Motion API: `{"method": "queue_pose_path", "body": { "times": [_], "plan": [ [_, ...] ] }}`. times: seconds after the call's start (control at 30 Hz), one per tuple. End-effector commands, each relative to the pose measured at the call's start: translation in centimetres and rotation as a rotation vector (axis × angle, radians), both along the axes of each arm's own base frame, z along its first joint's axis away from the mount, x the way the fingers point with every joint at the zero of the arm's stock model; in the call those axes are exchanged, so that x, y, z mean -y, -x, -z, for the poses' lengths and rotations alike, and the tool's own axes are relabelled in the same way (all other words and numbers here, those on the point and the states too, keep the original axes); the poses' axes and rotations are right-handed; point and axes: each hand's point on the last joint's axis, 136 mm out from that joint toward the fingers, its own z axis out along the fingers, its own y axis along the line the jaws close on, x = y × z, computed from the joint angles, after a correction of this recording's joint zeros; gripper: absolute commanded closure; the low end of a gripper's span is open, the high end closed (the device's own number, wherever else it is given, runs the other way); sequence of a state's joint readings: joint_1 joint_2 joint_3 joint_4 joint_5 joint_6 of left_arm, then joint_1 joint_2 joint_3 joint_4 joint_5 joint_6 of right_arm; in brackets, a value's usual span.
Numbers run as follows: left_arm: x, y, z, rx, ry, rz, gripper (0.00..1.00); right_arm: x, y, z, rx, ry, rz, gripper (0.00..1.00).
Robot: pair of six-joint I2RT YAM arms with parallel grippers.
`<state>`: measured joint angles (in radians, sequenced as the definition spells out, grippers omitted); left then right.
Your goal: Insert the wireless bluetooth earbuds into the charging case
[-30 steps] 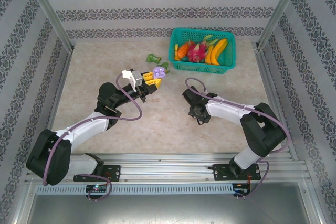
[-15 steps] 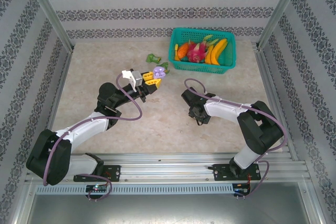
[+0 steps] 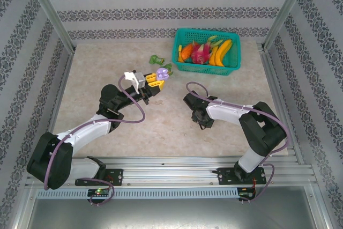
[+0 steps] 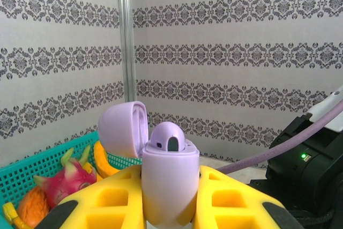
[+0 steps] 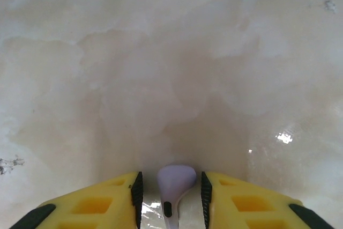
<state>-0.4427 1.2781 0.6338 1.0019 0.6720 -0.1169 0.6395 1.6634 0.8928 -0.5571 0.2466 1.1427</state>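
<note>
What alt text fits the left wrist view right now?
The left gripper holds a purple case upright, its lid flipped open to the left and a purple earbud sitting in the top. Behind it are a teal basket of fruit at lower left and a patterned wall.

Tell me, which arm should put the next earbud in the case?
Right. A purple earbud sits between the fingers of the right gripper, while the left gripper holds the open case.
</note>
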Motion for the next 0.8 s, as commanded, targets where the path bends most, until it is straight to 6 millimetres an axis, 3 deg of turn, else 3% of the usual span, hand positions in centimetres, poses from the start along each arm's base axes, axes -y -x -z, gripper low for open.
{"method": "queue_pose_path", "body": {
  "times": [0.0, 0.23, 0.4, 0.63, 0.77],
  "plan": [
    [-0.4, 0.3, -0.9, 0.03, 0.023, -0.009, 1.0, -0.2, 0.4, 1.0, -0.032, 0.023, -0.044, 0.67],
    [-0.4, 0.3, -1.0, 0.034, 0.019, -0.014, 1.0, -0.3, -0.3, 1.4, -0.052, 0.024, -0.17, 0.77],
    [-0.4, 0.3, -1.2, 0.039, 0.019, -0.013, 1.0, -0.5, -0.5, 1.6, -0.072, 0.005, -0.239, 0.78],
    [-0.4, 0.2, -1.3, 0.039, 0.02, -0.011, 1.0, 0.1, -0.6, 1.7, -0.082, -0.004, -0.222, 0.68],
    [-0.4, 0.2, -1.4, 0.038, 0.019, -0.013, 1.0, 0.2, -0.9, 1.5, -0.075, -0.009, -0.212, 0.66]
  ]
}}
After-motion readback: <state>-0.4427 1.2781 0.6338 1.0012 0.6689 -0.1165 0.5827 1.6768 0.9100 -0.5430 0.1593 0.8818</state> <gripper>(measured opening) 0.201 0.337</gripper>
